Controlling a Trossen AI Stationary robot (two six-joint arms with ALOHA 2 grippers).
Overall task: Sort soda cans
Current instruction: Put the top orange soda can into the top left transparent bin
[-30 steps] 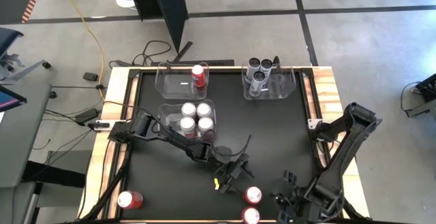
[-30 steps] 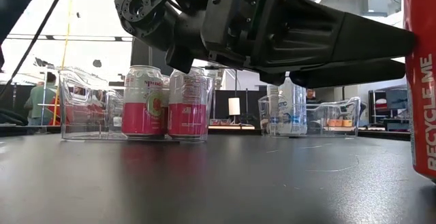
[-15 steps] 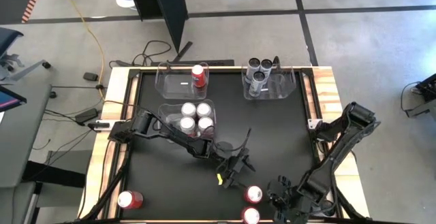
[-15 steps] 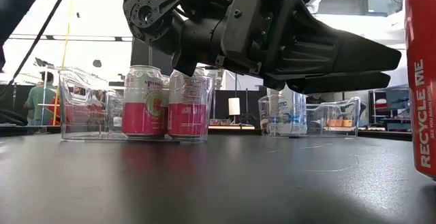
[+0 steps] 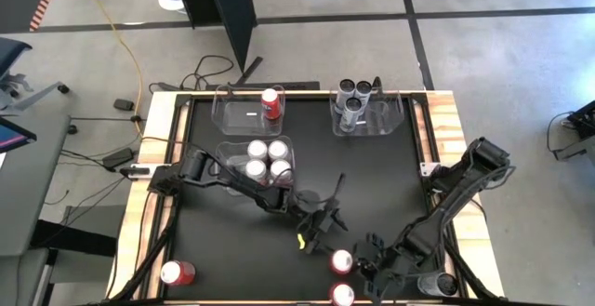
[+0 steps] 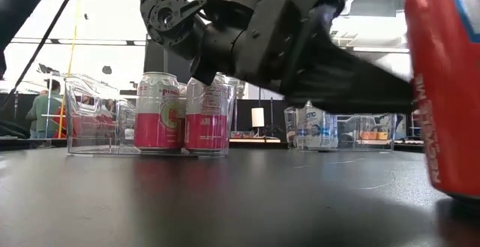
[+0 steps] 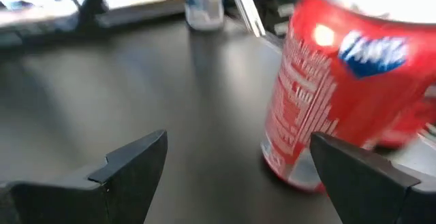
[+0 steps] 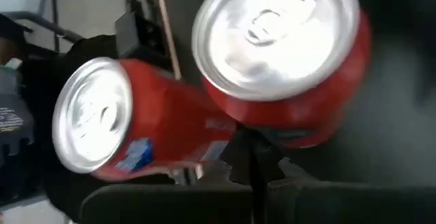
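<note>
1. Step in hand, as a judgement: the pickup of a red aluminium soda can (image 5: 342,262) standing upright near the front edge of the black table top (image 5: 372,176). It is not yet gripped.
2. Left gripper (image 5: 318,233) hangs just beside that can, fingers spread wide and holding nothing. In the left wrist view the red can (image 7: 344,94) sits off toward one finger (image 7: 361,176), not centred in the gap, and looks tilted there.
3. Right gripper (image 5: 370,267) is clenched shut, empty, low on the other side of the same can. Its wrist view looks down on two silver can tops: the near red can (image 8: 283,54) and a second red soda can (image 8: 119,125) touching or almost touching it. Contact between the shut fingers and the can cannot be told.
4. Second red can (image 5: 342,295) stands at the very front edge; a third red can (image 5: 177,272) stands well apart at the front left corner.
5. Already sorted: one red can (image 5: 271,103) in the clear plastic bin at the back left (image 5: 232,111), four pink-and-white cans (image 5: 267,159) in the clear middle bin (image 5: 228,153), and silver-and-blue cans (image 5: 353,97) in the clear back right bin (image 5: 390,120).
6. Next move calls for: centring the open left fingers around the can body, then closing. The right arm needs to clear out; both grippers crowd one can, and a nudge may tip it or knock its neighbour.
7. After the grasp, the likely destination is the back left bin, with the other red can.
</note>
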